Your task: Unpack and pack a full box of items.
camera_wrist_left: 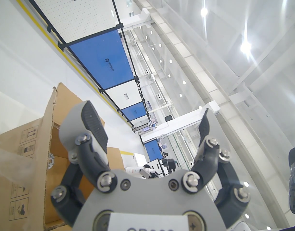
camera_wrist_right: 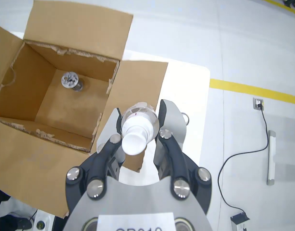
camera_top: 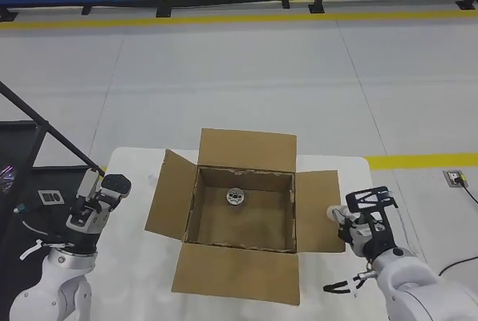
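White tabletop (camera_top: 135, 249) is occupied by an open cardboard box (camera_top: 239, 277). At its 9 o'clock the left gripper (camera_wrist_left: 147, 111) is held with fingers spread apart, empty. One grey-capped item (camera_top: 236, 196) is seen inside the box, toward 12 o'clock. At 3 o'clock a clear white-capped bottle (camera_wrist_right: 135, 133) is clamped by the right gripper (camera_wrist_right: 140, 108).
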